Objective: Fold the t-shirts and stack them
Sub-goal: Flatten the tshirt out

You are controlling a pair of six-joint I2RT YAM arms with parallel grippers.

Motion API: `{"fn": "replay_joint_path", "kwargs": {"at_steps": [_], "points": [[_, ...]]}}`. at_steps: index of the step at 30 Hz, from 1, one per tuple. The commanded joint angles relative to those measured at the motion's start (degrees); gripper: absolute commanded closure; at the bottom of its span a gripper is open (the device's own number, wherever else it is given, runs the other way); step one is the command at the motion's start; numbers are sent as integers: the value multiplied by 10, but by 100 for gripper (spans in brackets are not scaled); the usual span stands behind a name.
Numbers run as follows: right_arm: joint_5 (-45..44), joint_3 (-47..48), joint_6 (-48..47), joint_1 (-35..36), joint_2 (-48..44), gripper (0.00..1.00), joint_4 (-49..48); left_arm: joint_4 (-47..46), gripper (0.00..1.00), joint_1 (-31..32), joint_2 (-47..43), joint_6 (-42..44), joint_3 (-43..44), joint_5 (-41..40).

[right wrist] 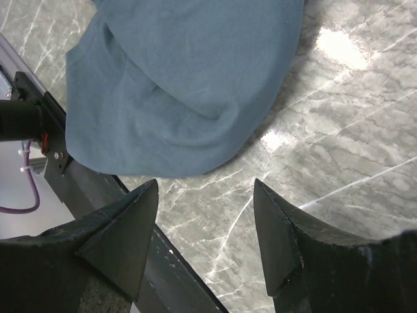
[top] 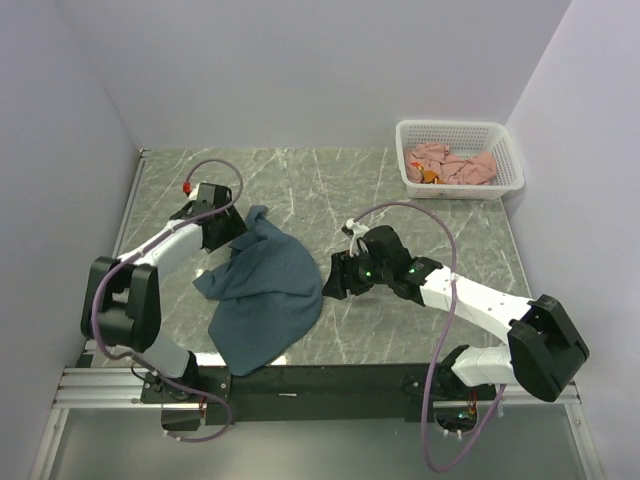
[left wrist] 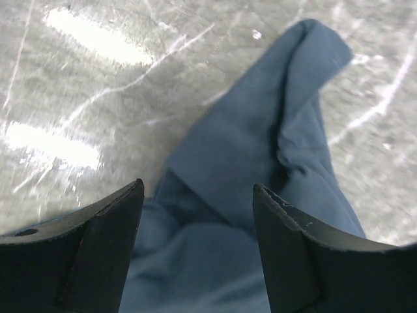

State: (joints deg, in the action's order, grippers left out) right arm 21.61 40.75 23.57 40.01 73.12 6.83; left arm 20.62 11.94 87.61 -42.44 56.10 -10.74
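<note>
The dark slate-blue t-shirt (top: 262,292) lies crumpled on the marble table, left of centre, its lower part hanging over the near edge. My left gripper (top: 232,232) is open at the shirt's upper left, jaws straddling the blue cloth (left wrist: 247,169) without closing on it. My right gripper (top: 330,278) is open and empty just right of the shirt's edge; the shirt (right wrist: 189,78) fills the top of its view. Salmon-pink t-shirts (top: 452,164) lie bunched in the white basket (top: 508,160) at the back right.
The grey marble table (top: 400,200) ends in a black front rail (top: 330,375) along the near edge. White walls close in the left, back and right sides. The basket stands against the right wall.
</note>
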Motion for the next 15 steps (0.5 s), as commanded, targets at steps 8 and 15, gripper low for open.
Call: {"fn": "replay_joint_path", "kwargs": {"at_steps": [8, 15], "points": [[-23, 7, 16, 11, 43, 33, -29, -27, 31, -10, 104, 40, 53, 18], [-24, 7, 32, 12, 96, 33, -57, -44, 57, -10, 127, 51, 52, 29]]}}
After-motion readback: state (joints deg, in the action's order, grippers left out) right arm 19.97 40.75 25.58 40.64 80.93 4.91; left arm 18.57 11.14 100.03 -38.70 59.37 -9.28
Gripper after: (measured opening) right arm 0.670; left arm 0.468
